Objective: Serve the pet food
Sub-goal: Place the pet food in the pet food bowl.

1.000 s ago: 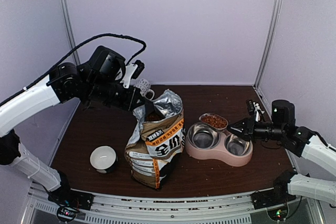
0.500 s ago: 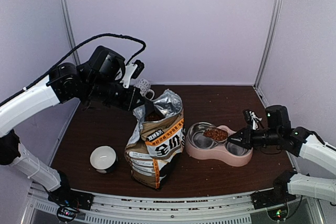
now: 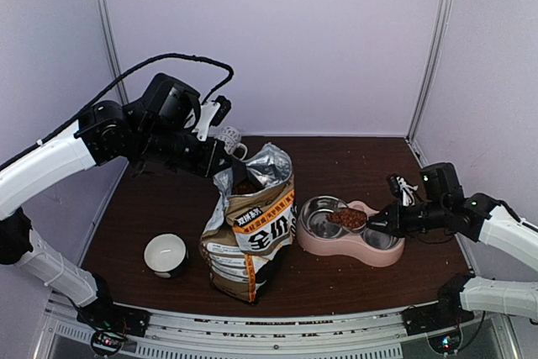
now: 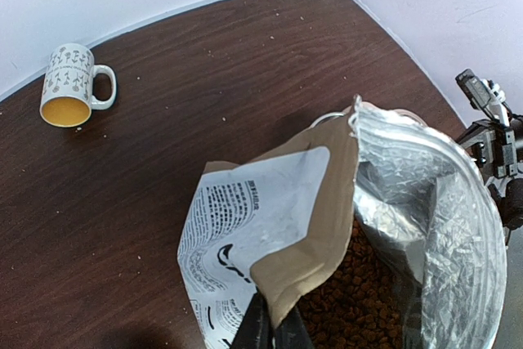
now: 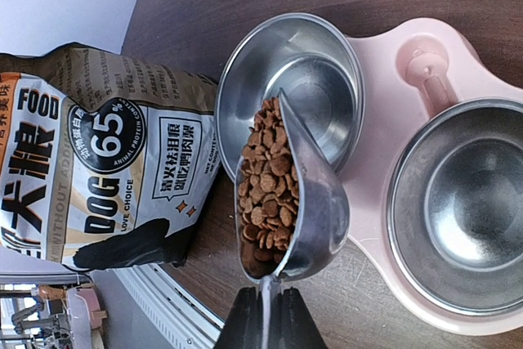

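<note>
one heaped scoopful of pet food (image 5: pixel 265 177) in hand, with plenty more down inside the open bag (image 4: pixel 270 226). right gripper (image 5: pixel 263 316), at the bottom edge of the right wrist view, clenched on the thin handle of a metal scoop (image 5: pixel 320 202). scoop held about level over the pink double bowl (image 5: pixel 384 59), tip reaching across the rim of the steel cup (image 5: pixel 327 79) at upper centre of that view, back end above the pink rim. other cup (image 5: pixel 462 202), at the right edge, bare. nothing poured yet, by the look of both cups.

left gripper (image 4: pixel 270 334), at the bottom of the left wrist view, pinched shut on the bag's paper flap, holding the mouth wide. looks to prop the bag upright too, so better left as is.

for a clean pour: slide the scoop a little further toward the middle of the steel cup first, to get the whole load over metal and not over pink plastic or table (image 3: pixel 336 166). drop low. then roll the wrist slowly, letting the pellets run off the tip in a stream, not a lump. likely to bounce on bare steel if dropped from high up. stop the roll only on an empty scoop.

mug (image 4: pixel 69 91) at upper left of the left wrist view and small white bowl (image 3: pixel 166 254) at lower left of the top view, both well apart from the work.
</note>
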